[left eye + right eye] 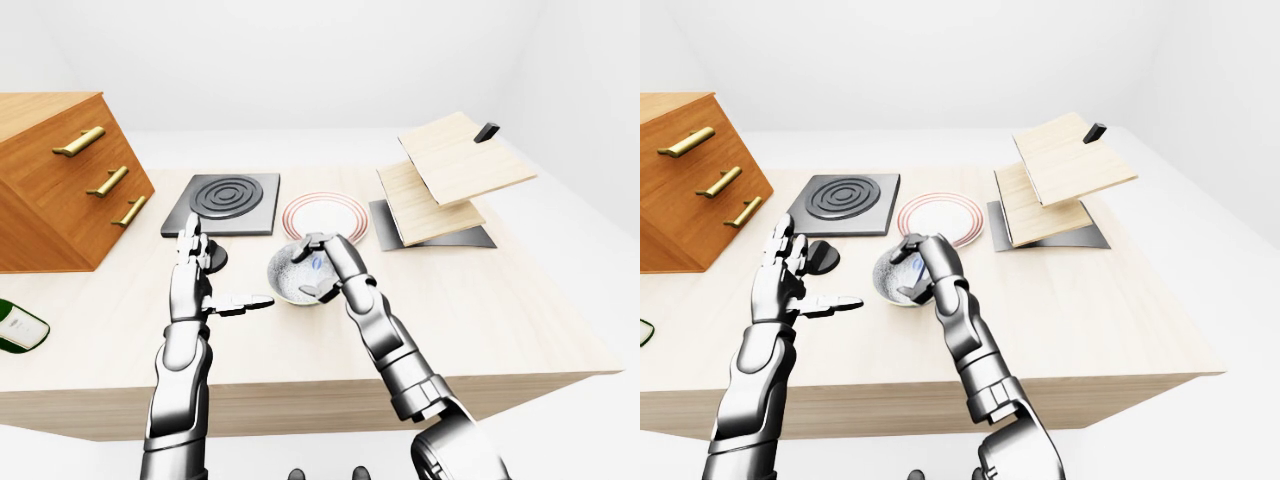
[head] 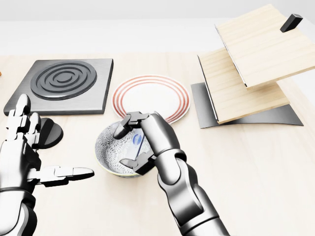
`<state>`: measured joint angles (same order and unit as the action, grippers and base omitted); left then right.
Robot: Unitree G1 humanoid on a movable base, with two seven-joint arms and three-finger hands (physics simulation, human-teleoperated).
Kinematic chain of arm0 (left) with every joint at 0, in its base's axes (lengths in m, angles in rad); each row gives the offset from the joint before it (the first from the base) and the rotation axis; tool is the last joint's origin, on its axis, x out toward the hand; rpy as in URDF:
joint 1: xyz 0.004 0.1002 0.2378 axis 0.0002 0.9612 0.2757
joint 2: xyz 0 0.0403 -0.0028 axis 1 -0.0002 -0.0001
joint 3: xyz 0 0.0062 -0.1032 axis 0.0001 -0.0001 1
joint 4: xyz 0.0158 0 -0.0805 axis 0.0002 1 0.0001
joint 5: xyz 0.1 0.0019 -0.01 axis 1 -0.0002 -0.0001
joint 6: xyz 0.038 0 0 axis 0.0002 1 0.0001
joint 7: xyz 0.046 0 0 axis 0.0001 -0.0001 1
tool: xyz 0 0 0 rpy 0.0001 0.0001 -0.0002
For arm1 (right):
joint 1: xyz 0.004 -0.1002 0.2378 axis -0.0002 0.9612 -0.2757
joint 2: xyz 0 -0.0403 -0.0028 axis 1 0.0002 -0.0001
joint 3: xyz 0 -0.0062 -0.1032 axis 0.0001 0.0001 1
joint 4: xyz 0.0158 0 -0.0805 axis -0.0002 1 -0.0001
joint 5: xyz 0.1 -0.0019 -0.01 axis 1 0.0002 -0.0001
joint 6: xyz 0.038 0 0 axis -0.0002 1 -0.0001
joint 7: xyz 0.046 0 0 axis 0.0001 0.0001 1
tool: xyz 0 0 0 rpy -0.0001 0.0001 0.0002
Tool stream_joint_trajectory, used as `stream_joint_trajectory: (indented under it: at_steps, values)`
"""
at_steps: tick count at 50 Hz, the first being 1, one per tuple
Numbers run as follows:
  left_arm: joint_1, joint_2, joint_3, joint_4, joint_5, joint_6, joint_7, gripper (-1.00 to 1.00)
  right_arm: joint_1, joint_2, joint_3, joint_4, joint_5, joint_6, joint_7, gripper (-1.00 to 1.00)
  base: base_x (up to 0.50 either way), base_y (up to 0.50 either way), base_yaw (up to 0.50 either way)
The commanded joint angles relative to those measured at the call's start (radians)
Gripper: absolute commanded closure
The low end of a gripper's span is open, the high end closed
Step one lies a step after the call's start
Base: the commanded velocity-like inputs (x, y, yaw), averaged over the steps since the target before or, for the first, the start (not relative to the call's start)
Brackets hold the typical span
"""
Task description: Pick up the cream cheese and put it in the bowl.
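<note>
While one patterned ceramic bowl point(image 2: 114, 151) sits on the pale wood table point(image 2: 256, 162), the right hand point(image 2: 139, 140) reaches into it, fingers clamped on one flat cream cheese point(image 2: 139, 140) packet held inside the rim. Beside the bowl, the left hand point(image 2: 29, 152) hovers with fingers spread, holding nothing. One red-ringed plate point(image 2: 157, 93) lies just above the bowl.

You get bright, even, diffuse light from above; no single lamp shows. Shadows are soft and short: a faint one under the bowl point(image 2: 129, 152), a darker one beneath the tilted wooden boards point(image 2: 246, 73). Your metal arms carry smooth highlights, no hard glare. All three views are sharp, no blur. The white surroundings wash out pale.
</note>
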<state>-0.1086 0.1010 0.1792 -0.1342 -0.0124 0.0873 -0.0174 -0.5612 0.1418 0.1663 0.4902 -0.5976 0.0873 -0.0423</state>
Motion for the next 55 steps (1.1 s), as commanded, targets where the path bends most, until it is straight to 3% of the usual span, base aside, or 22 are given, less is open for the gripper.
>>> stream_joint_trajectory:
  at_steps: [1, 22, 51, 53, 54, 55]
  values:
    - [0.011, -0.005, -0.023, -0.018, -0.006, 0.000, -0.053, -1.00, 0.065, 0.036, 0.006, -0.071, 0.076, 0.000, 0.021, 0.34, 0.00, 0.00, 0.00]
    - [0.020, -0.005, -0.020, -0.033, -0.009, 0.000, -0.056, -1.00, 0.059, 0.068, 0.027, -0.058, 0.048, 0.000, 0.015, 0.35, 0.00, 0.00, 0.00]
    - [0.009, -0.001, -0.017, -0.025, -0.013, 0.000, -0.056, -1.00, -0.052, 0.073, -0.002, 0.040, 0.080, 0.000, -0.015, 0.32, 0.00, 0.00, 0.00]
    - [0.011, -0.002, -0.018, -0.028, -0.013, 0.000, -0.056, -1.00, -0.048, 0.073, 0.000, 0.031, 0.076, 0.000, -0.014, 0.25, 0.00, 0.00, 0.00]
    - [0.010, -0.002, -0.018, -0.027, -0.013, 0.000, -0.056, -1.00, -0.050, 0.072, 0.000, 0.033, 0.076, 0.000, -0.015, -0.24, 0.00, 0.00, 0.00]
    - [0.009, -0.002, -0.017, -0.025, -0.013, 0.000, -0.056, -1.00, -0.048, 0.073, 0.001, 0.025, 0.072, 0.000, -0.018, -0.87, 0.00, 0.00, 0.00]
